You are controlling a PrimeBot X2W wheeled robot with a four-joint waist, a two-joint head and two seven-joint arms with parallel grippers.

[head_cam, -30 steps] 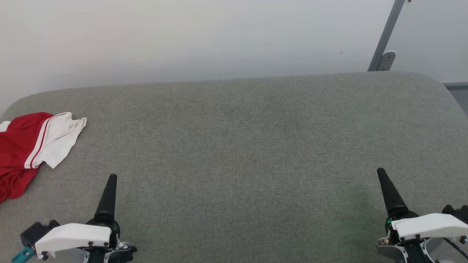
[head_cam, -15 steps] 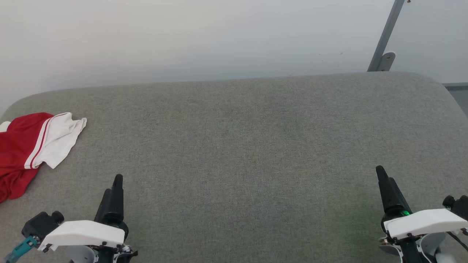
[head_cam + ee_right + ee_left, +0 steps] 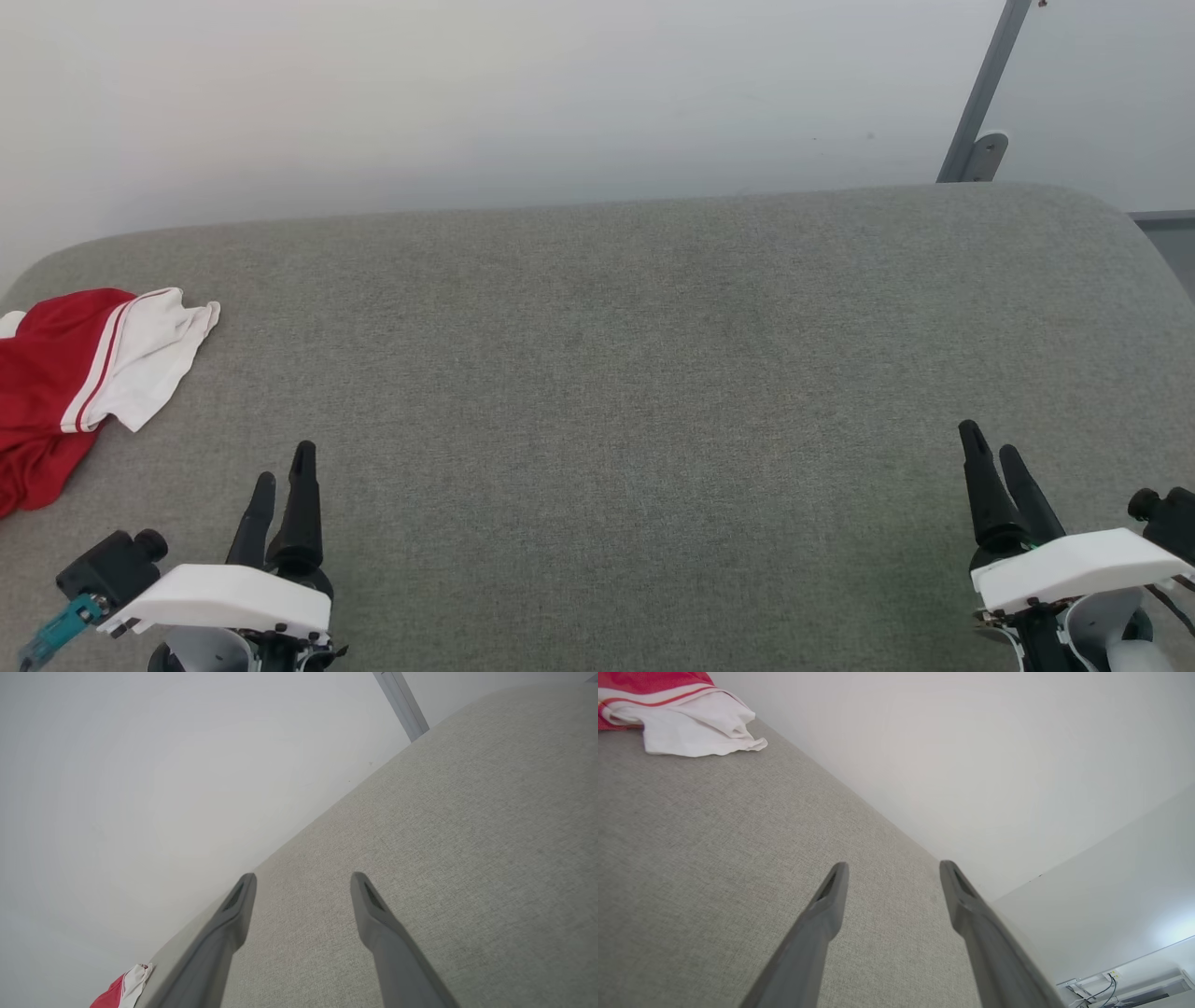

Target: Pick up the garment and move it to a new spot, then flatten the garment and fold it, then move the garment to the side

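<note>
At about nine o'clock in the head view, against the picture's left edge, the garment [image 3: 47, 401] lies crumpled on the grey fabric cushion [image 3: 597, 373]; it is a red jersey shirt whose white sleeve end [image 3: 154, 355] points toward three o'clock, with red-and-white stripe trim where the two colours meet; part of it runs out of frame, so its full outline cannot be told. Nothing touches it. Down at seven o'clock the left gripper [image 3: 284, 463] hovers over bare cushion, well apart from the shirt; its two dark fingers point toward twelve o'clock and stand spread, with grey fabric showing between them in the left wrist view and nothing held. Over at five o'clock the right gripper [image 3: 990, 439] sits likewise above bare cushion near the right edge; its fingers lean slightly toward eleven o'clock and are parted too, empty, with only upholstery in the gap in the right wrist view. Between the two grippers lies a broad stretch of cushion. Behind the cushion's far edge, from ten o'clock round to one, rises a plain pale wall [image 3: 467, 93]; at one o'clock a slanted grey metal post [image 3: 986, 89] comes down to a small pale bracket [image 3: 991, 147] just above the cushion's rounded far corner. In the right wrist view the shirt shows small and far off at seven o'clock; in the left wrist view it sits nearer, at ten o'clock.
</note>
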